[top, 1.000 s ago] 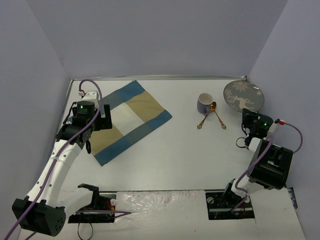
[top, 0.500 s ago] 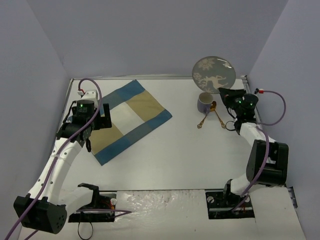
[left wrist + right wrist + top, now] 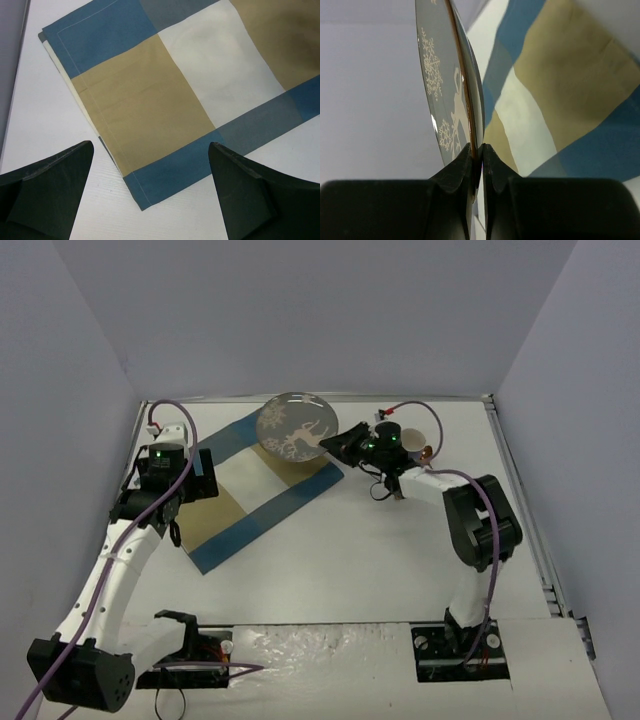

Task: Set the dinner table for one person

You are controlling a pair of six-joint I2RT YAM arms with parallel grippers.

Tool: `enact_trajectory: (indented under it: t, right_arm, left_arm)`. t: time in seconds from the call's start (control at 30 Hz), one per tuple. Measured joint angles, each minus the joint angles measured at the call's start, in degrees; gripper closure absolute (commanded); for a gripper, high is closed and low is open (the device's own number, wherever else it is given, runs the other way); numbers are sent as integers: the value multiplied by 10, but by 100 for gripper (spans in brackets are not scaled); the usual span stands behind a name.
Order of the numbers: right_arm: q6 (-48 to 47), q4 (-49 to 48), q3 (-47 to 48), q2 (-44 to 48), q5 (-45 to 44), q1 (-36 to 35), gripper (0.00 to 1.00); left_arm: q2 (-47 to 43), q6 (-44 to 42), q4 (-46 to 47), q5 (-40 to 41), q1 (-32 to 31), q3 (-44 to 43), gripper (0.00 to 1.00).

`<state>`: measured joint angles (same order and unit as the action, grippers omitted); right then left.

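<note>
Left tool (image 3: 150, 146) hangs wide open over the near-left end of the placemat (image 3: 240, 505) on the worktop (image 3: 380, 560). Farther back, right tool (image 3: 476, 147) pinches the tilted plate (image 3: 293, 427) by its rim above the mat's far edge. The mat's centre lies nearward, to its left.

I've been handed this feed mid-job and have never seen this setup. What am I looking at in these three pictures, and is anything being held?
Two white robot arms are bolted at the near edge of the dinner table. The overhead picture looks down from behind them. The other two come from a camera on each wrist, with that arm's own dark fingers at the bottom. A blue-and-tan placemat lies on the left. A cup stands further right, partly behind the right arm. The right gripper is shut on the rim of a grey plate with a deer and snowflakes, lifted over the placemat's far side. The left gripper is open and empty, by the placemat's left edge.
</note>
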<state>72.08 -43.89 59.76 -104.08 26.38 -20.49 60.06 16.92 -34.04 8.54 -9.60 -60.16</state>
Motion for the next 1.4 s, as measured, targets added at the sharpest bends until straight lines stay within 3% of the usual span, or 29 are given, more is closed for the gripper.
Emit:
enact_trajectory:
  t: [0.43,0.9,1.4]
  right_arm:
    - [-12,7,119,-199,5,-134,100]
    - [-16,-26,190,-280,2,-167,100]
    - [-16,-27,200,-316,1,-175,100]
  left_arm:
    - [-8,7,-1,25,7,0,3]
    - [-11,9,-2,25,8,0,3]
    - [-11,9,-2,25,10,0,3]
